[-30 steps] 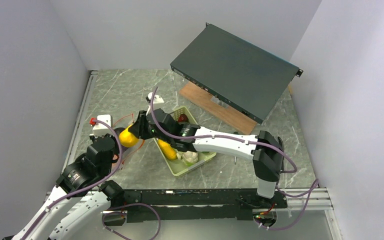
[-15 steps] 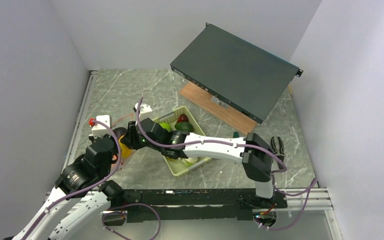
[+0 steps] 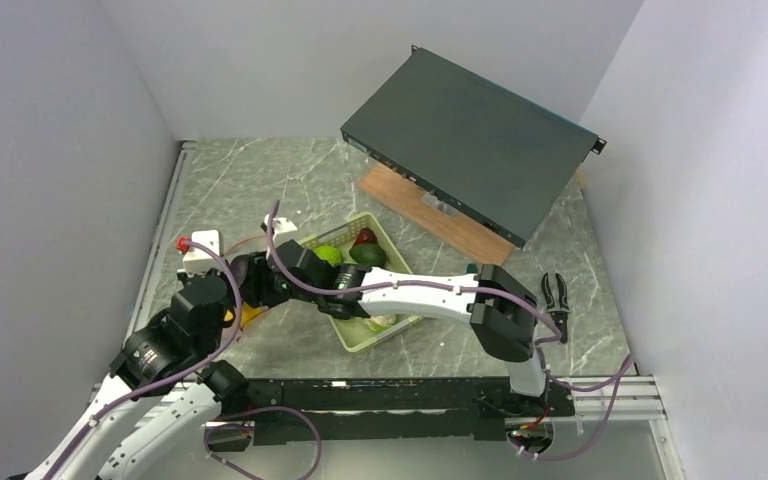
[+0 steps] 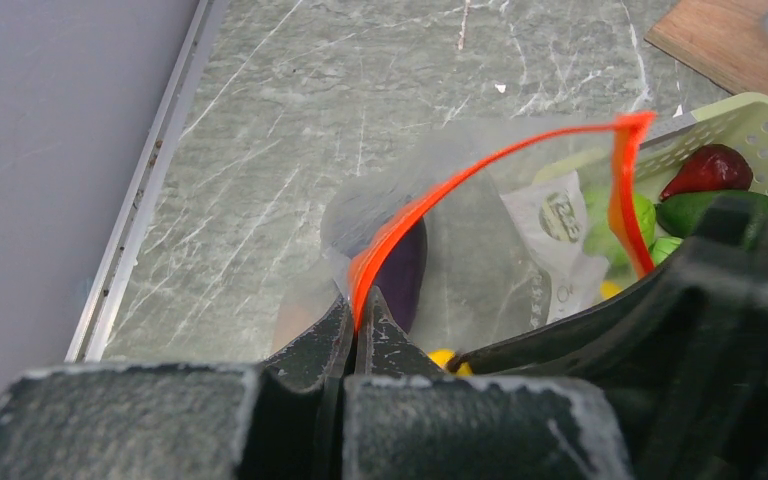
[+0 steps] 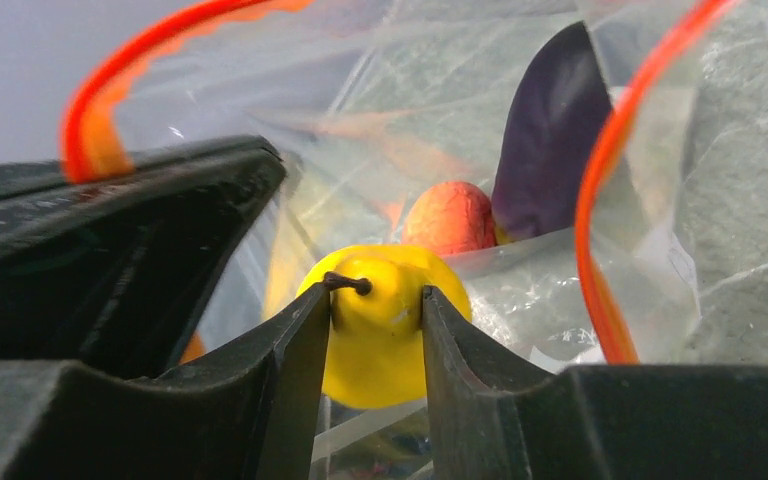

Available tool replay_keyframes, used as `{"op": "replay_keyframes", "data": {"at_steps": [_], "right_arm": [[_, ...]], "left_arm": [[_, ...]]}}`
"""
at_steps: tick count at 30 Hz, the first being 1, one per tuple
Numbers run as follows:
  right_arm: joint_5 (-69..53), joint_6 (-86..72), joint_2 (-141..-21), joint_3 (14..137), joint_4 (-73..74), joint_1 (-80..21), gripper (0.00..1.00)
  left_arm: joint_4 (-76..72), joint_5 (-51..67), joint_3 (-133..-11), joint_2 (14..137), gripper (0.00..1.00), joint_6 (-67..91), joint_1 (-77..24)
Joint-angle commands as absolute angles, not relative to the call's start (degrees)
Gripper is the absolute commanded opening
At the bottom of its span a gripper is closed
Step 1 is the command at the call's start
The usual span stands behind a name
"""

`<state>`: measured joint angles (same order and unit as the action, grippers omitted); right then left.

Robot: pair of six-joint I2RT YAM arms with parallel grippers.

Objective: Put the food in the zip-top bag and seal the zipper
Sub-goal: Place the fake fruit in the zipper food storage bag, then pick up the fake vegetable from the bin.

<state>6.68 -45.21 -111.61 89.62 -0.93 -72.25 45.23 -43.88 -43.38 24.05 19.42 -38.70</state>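
Observation:
The clear zip-top bag [image 4: 470, 260] stands open at the left of the table, its red-orange zipper [image 4: 480, 175] forming a loop. My left gripper [image 4: 355, 320] is shut on the zipper's near rim. My right gripper [image 5: 375, 300] is opening around a yellow toy fruit [image 5: 380, 330] with a dark stem and lets it go inside the bag's mouth. The orange peach [image 5: 450, 215] and purple eggplant [image 5: 550, 130] lie in the bag beyond it. In the top view both grippers meet at the bag [image 3: 247, 312]. A green pepper [image 3: 330, 255] and avocado [image 3: 368, 254] sit in the basket.
The pale green basket [image 3: 405, 322] stands just right of the bag, under my right forearm. A white block with a red plug [image 3: 203, 248] is behind the left gripper. A dark flat case [image 3: 470, 140] leans on a wooden board [image 3: 400, 195]. Pliers [image 3: 557, 295] lie at the right.
My right gripper has carried the yellow fruit left and down, from beside the basket into the bag's mouth. The left gripper has held the rim in place.

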Motion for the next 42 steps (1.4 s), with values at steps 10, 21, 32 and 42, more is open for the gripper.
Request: {"op": "replay_keyframes", "data": {"at_steps": [10, 21, 32, 42], "right_arm": [[4.7, -42.9, -110.7, 90.2, -1.5, -72.1, 0.65], [10.0, -34.4, -97.2, 81.0, 4.3, -72.1, 0.64], [22.5, -24.2, -83.5, 64.3, 8.0, -71.6, 0.64], [13.7, -21.4, -91.8, 67.9, 17.3, -62.9, 0.53]], "left_arm": [[43.8, -44.9, -43.7, 23.1, 0.00, 20.7, -38.4], [43.8, -44.7, -43.7, 23.5, 0.00, 20.5, -38.4], [43.7, -44.4, -43.7, 24.1, 0.00, 20.4, -38.4], [44.0, -44.7, -43.7, 24.0, 0.00, 20.7, -38.5]]}}
